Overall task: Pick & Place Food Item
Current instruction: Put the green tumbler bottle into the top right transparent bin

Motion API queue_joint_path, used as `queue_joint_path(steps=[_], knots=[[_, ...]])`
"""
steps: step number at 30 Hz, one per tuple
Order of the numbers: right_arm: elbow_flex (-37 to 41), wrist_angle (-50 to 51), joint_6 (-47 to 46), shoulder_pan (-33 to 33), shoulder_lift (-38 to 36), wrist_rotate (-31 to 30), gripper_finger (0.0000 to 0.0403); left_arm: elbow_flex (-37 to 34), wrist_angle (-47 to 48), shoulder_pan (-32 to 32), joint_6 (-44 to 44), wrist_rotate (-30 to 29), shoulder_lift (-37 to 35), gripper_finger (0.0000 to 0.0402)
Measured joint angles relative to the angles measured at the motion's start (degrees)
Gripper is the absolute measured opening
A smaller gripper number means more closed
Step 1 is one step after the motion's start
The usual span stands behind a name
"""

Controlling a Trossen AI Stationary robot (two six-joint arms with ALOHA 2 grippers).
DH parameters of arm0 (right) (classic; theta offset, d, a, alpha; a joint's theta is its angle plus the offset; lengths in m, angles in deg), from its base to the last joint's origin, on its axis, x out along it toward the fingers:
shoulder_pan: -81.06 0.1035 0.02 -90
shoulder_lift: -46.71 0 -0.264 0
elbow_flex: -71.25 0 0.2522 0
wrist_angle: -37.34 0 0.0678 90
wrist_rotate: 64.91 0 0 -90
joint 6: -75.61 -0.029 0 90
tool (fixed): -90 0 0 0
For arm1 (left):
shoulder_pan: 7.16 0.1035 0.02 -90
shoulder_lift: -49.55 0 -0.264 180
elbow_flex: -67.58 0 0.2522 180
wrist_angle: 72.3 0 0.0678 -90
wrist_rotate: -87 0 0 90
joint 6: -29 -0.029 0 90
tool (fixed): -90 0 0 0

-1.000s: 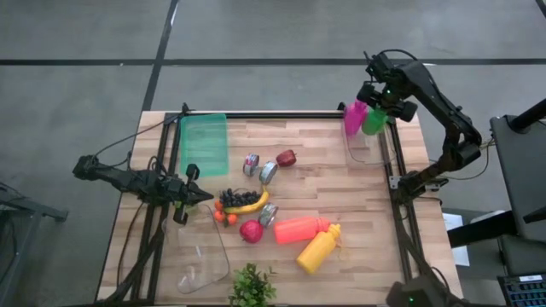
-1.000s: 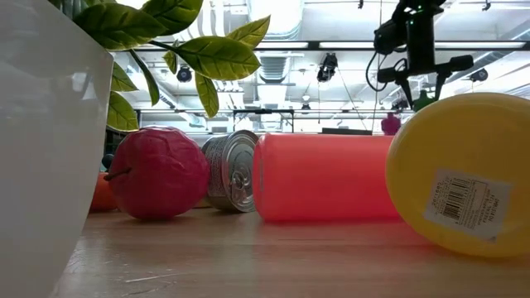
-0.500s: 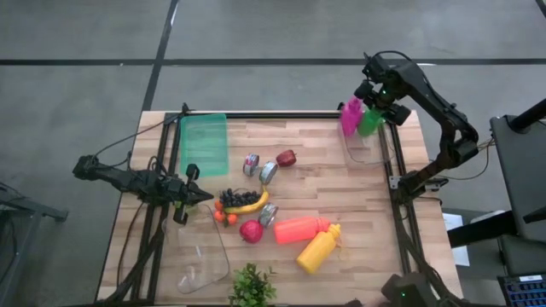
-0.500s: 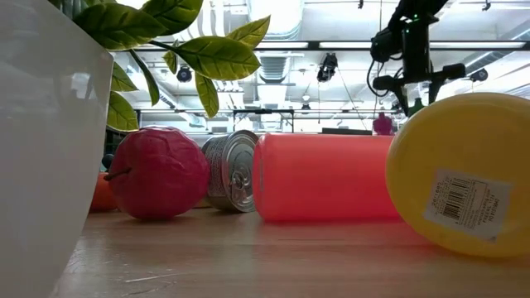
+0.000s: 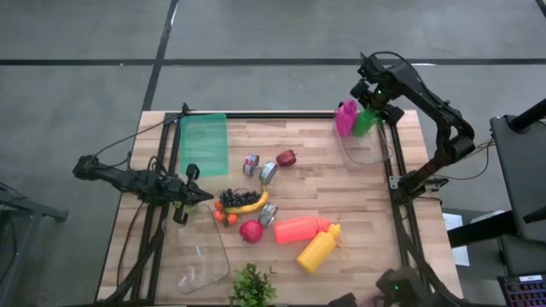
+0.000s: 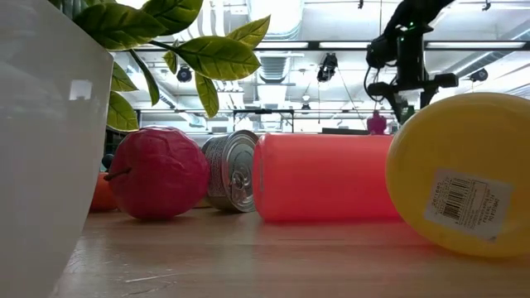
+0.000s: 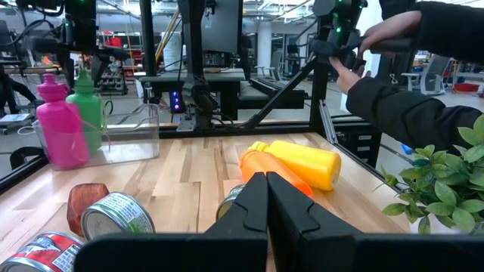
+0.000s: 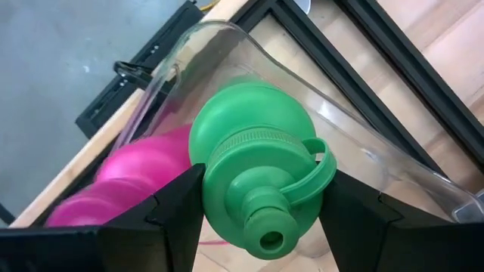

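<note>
Since a second ago, the right gripper (image 5: 368,109) has moved a little toward 9 o'clock, taking the green bottle (image 5: 364,121) and the pink bottle (image 5: 345,118) along. Nothing else on the table (image 5: 358,205) has moved, except a clear bin that has shifted a little.

Near the front edge, at about 6 o'clock, sits a plant (image 5: 252,286). Just past it lie a yellow bottle (image 5: 319,249) and an orange bottle (image 5: 300,228), on their sides and touching. At 9 o'clock the left gripper (image 5: 205,197) waits with its fingers shut on nothing, next to a banana (image 5: 249,205) and grapes (image 5: 236,197). Farther back are two cans (image 5: 260,168) and a green lid (image 5: 203,144).

Far off at 1 o'clock, the right gripper's fingers are squeezed on the green bottle's sides just under its cap. This bottle is bright green with a loop on its cap. It is held inside the clear bin (image 5: 368,150) at the table's far corner.

I think the picking is done. The putting down is left.
</note>
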Motion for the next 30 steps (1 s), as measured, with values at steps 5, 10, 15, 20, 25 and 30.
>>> queue_joint_path(steps=[5,10,15,20,25,30], knots=[[-0.26,-0.31,0.29,-0.02,1.72,-0.49,0.0212,0.0,-0.02,0.0,0.0,-0.02,0.0,0.0],[-0.59,-0.98,3.13,-0.22,2.03,-0.51,0.0212,-0.02,0.0,0.0,0.0,0.0,0.0,0.0],[-0.85,-0.74,4.11,-0.19,1.77,-0.29,0.0212,-0.01,0.0,0.0,0.0,-0.01,0.02,0.0],[-0.85,-0.42,4.55,-0.17,1.63,-0.04,0.0212,0.0,-0.02,-0.02,0.0,0.0,0.02,0.0],[-0.85,-0.39,4.57,-0.15,1.61,-0.05,0.0212,0.0,0.0,-0.02,0.0,-0.02,0.02,0.0],[-0.85,0.08,4.97,-0.15,1.61,-0.16,0.0213,0.0,-0.02,-0.01,0.0,0.0,0.01,0.0]])
